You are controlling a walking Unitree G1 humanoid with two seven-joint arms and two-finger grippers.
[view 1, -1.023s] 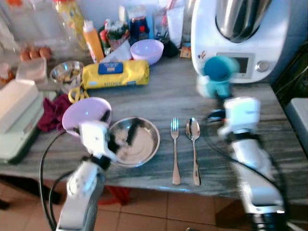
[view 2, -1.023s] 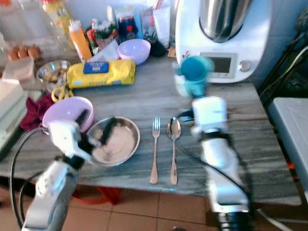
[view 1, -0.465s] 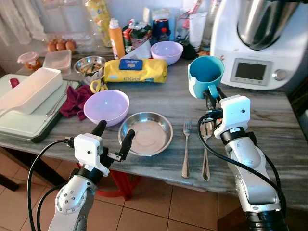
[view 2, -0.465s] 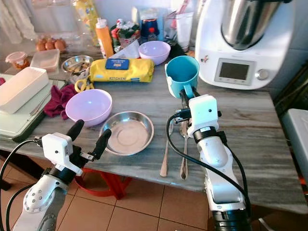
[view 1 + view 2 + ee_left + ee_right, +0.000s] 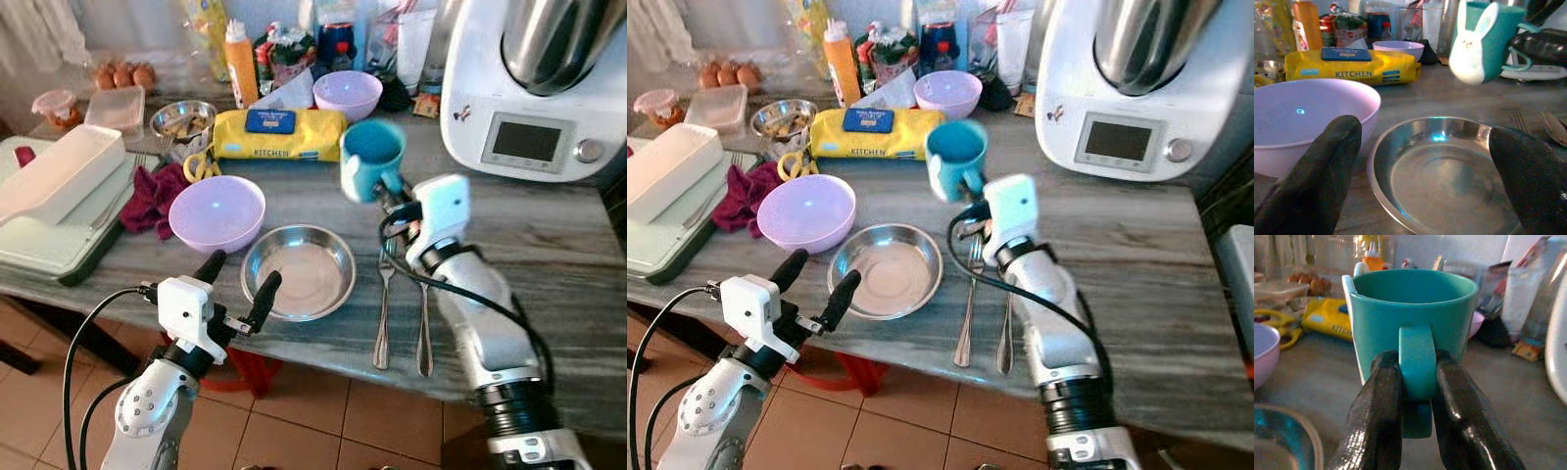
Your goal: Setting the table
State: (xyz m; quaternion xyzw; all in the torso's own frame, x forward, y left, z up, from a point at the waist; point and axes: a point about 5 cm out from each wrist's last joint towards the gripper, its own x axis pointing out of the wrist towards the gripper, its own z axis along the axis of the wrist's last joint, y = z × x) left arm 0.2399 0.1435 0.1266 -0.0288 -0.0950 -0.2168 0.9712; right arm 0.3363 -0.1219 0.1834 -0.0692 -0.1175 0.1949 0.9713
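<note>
Right wrist view | my right pincer [image 5: 1418, 396] pinches teal mug [image 5: 1413, 313] by its handle, aloft at steel plate's [image 5: 298, 271] 1 o'clock | rigid, breakable, may swivel; grip handle firmly | left pincer [image 5: 238, 284] spread at plate's 8 o'clock, over bench [image 5: 549, 225] edge

Two lilac bowls [image 5: 217, 211], one steel bowl [image 5: 298, 271], one fork [image 5: 384, 311], one spoon [image 5: 423, 318], one teal mug [image 5: 372, 158]

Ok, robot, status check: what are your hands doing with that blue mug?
Right gripper shut on teal mug handle, mug held above the counter. Left gripper open, hovering before steel plate. Fork and spoon laid beside it.
</note>
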